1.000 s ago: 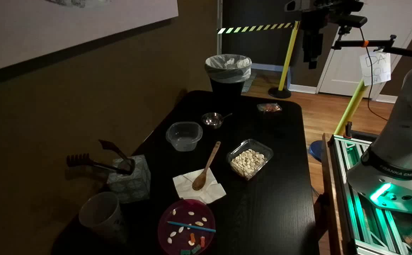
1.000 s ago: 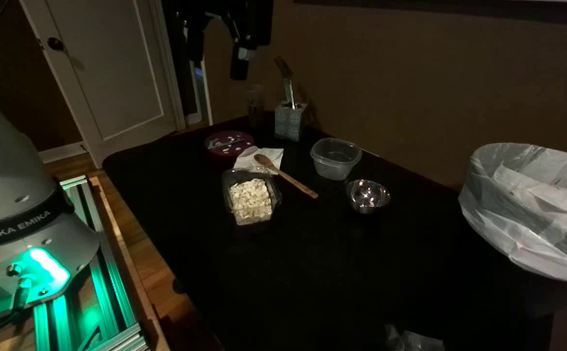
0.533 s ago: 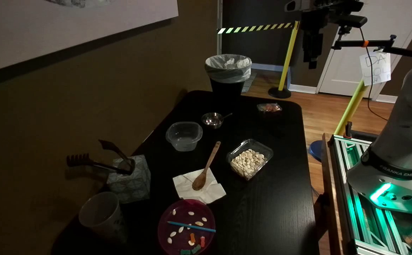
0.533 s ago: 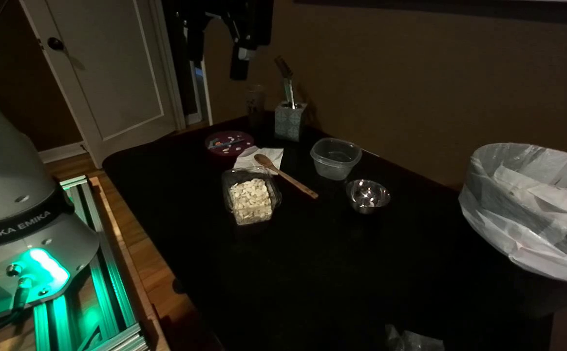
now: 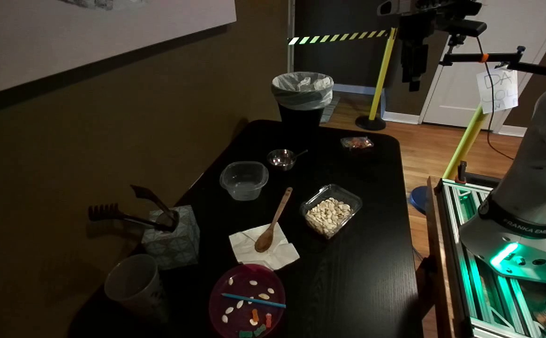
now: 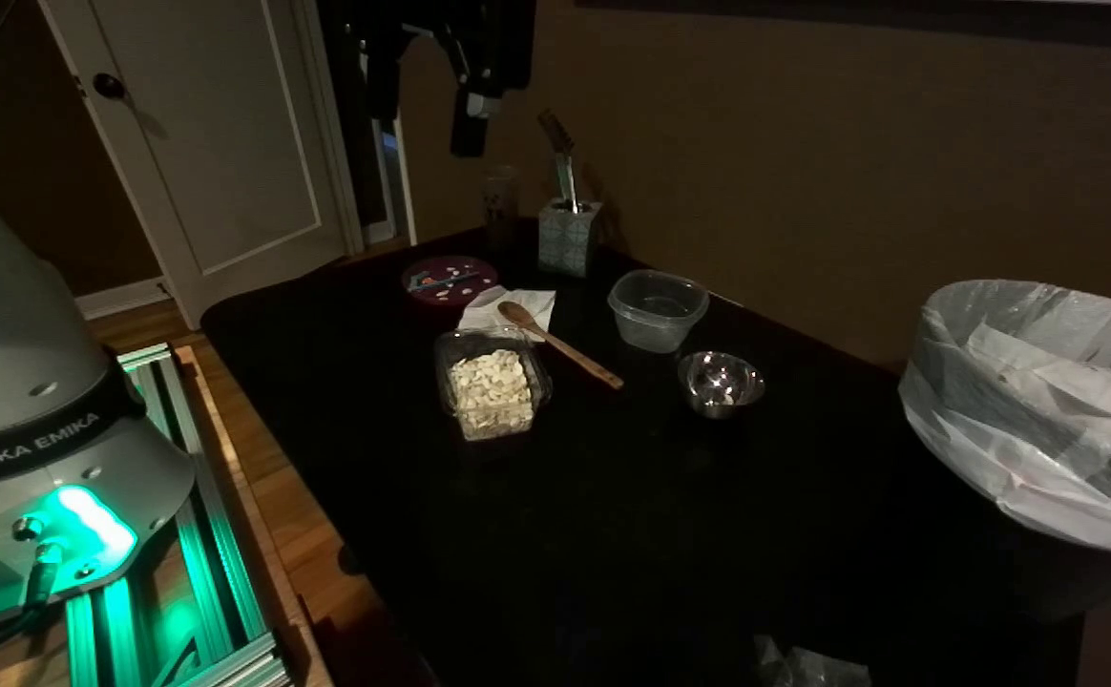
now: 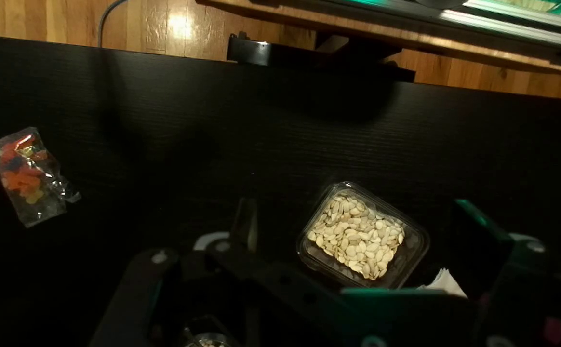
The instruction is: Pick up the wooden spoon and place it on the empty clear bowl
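Observation:
The wooden spoon (image 5: pixel 277 213) is light brown and shows in both exterior views (image 6: pixel 570 353). Its oval head rests on a white napkin (image 5: pixel 242 249) and its handle lies across the dark table towards the bowls. The empty clear bowl (image 5: pixel 245 190) is see-through plastic with a pale rim; it stands near the wall beyond the spoon and also shows in an exterior view (image 6: pixel 659 334). My gripper (image 6: pixel 427 124) is open with nothing between its fingers, high above the table and apart from both things. In the wrist view the open fingers (image 7: pixel 362 217) frame the seed container; spoon and bowl are out of view there.
A clear container of pale seeds (image 5: pixel 330 215) stands beside the spoon. A shiny bowl (image 5: pixel 281 160) with a small spoon, a candy bag (image 5: pixel 357 142), a bin (image 5: pixel 302 94), a maroon dish (image 5: pixel 247 307), a box of dark utensils (image 5: pixel 172 241) and a cup (image 5: pixel 132 286) surround it.

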